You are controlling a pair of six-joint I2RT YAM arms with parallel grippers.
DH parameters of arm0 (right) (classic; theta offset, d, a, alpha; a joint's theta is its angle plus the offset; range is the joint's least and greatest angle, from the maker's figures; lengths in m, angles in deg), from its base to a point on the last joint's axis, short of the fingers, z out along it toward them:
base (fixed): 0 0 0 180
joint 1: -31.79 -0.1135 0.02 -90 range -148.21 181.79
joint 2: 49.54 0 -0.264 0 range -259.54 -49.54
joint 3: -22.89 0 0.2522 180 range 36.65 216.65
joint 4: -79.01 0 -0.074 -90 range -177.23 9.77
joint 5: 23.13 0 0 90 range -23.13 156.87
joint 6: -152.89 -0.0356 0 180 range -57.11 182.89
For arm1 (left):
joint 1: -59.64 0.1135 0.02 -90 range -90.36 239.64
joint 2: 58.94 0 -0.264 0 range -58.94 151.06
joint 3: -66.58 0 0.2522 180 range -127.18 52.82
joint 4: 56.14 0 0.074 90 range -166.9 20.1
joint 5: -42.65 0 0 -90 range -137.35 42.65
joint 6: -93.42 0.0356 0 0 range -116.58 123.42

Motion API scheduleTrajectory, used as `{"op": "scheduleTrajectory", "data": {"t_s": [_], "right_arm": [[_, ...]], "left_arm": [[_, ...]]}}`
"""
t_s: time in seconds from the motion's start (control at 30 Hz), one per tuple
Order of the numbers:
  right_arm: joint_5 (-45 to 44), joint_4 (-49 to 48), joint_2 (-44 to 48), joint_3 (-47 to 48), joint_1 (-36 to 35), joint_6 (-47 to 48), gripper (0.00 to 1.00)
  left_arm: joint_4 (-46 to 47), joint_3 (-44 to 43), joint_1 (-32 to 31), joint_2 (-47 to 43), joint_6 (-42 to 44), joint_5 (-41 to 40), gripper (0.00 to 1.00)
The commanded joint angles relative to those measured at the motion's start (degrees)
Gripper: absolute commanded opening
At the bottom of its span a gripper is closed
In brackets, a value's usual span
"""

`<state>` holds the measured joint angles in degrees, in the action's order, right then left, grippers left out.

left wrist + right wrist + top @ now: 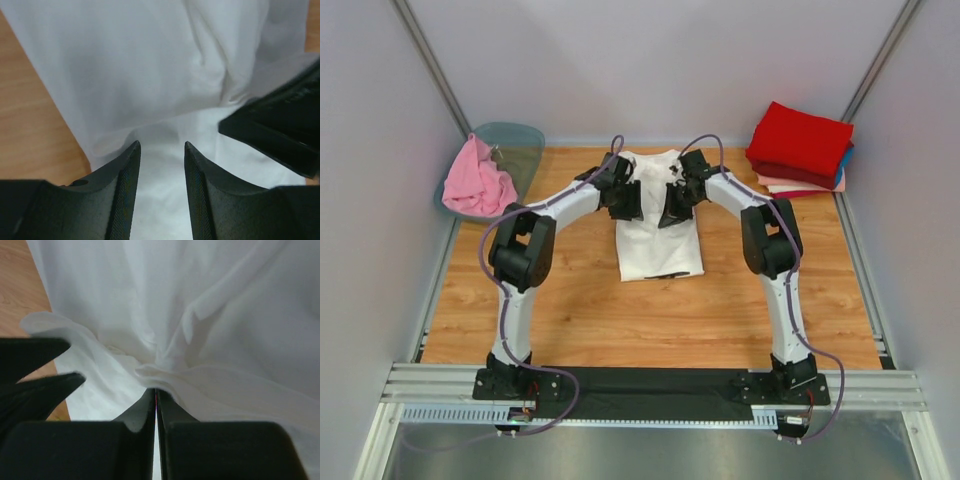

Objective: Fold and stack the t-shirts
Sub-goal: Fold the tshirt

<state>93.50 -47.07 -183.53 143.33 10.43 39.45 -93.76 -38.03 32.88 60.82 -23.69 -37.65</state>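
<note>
white t-shirt (660,240): centre of table (620,330), folded into a long strip running 12 to 6 o'clock; collar end at 12, hem end at 6.
shirt edges: the 9 and 3 o'clock long edges are fairly straight, the 6 o'clock hem slightly uneven; all edges lie on the wood, inside the table's borders. Upper part rumpled under the two tools.
left gripper (161,147): over the shirt's upper part, 9 o'clock side. Jaws apart with a narrow gap, white cloth seen through it; nothing plainly caught between the fingers.
right gripper (156,390): just beside the left one, 3 o'clock side. Jaws pressed together, a fold of white cloth bunched at the tips, creases fanning out from it; pinching the shirt.
tool spacing: tight; each wrist view shows the other tool's black fingers at its edge.
pink t-shirt (475,180): crumpled at 10 o'clock, hanging over the rim of the tub (520,140), well apart from the white one.
stack: at 2 o'clock, against the table's far right edge; red t-shirt (800,140) on top, blue t-shirt (847,153) showing as a sliver, peach t-shirt (795,184) below.
open room: bare wood from the hem to the arm bases at 6; strips of wood at 9 and 3 beside the shirt, with the elbows above them.
limits: walls (380,100) close at 9, 12 and 3.
</note>
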Motion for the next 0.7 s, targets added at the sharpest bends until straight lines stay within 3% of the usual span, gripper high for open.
{"op": "scheduleTrajectory", "data": {"t_s": [0.0,0.07,0.13,0.17,0.2,0.3,0.33,0.43,0.67], "right_arm": [[4.8,-2.9,-1.8,4.7,2.1,2.6,0.03],[5.3,-2.7,-1.2,5.8,3.0,3.3,0.06],[6.2,-3.2,1.9,5.1,3.6,3.1,0.15],[6.5,-3.9,3.3,2.8,4.1,2.9,0.22],[5.7,-5.2,5.1,1.4,4.2,2.9,0.36],[0.6,-6.5,13.3,-7.1,4.4,3.1,0.55],[-0.9,-7.3,18.0,-9.7,4.6,2.9,0.57],[-4.5,-11.6,27.1,-21.8,4.9,1.3,0.63],[-3.2,-19.0,38.1,-43.6,4.9,-2.8,0.63]], "left_arm": [[-7.2,-7.8,2.2,6.4,1.7,-1.0,0.47],[-10.1,-10.6,3.1,8.1,1.8,-2.0,0.47],[-10.9,-10.4,3.4,7.2,1.9,-3.9,0.47],[-11.0,-9.3,3.4,5.1,2.0,-4.9,0.47],[-11.0,-8.7,3.4,3.6,2.2,-5.9,0.47],[-11.1,-4.3,3.2,-4.6,2.6,-9.6,0.54],[-10.0,-1.0,3.1,-7.0,2.8,-11.9,0.64],[-8.7,4.5,3.1,-16.7,3.4,-12.5,0.77],[-3.8,20.2,0.4,-29.1,2.2,-10.1,0.78]]}}
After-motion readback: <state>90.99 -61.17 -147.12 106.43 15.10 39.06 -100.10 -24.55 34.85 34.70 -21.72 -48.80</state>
